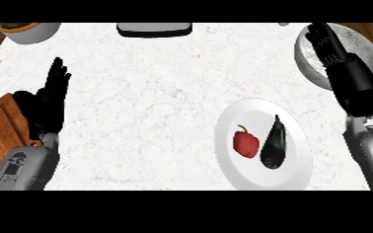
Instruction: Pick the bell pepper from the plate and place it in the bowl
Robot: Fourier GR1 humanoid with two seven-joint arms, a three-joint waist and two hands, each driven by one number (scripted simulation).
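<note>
Nearest, the red bell pepper (246, 143) stands stem-up on the plate (241, 116), below-left of the right hand (342, 61), whose empty, straight fingers (322, 37) rest over the bowl (306, 59).

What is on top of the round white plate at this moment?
On the round white plate lie a red bell pepper and, to its right, a dark elongated eggplant. They hide the plate surface beneath them. Neither hand is over it.

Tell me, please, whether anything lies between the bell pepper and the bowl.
The eggplant lies beside the bell pepper on the plate, on the bowl's side; the right robot hand hangs over the bowl.
</note>
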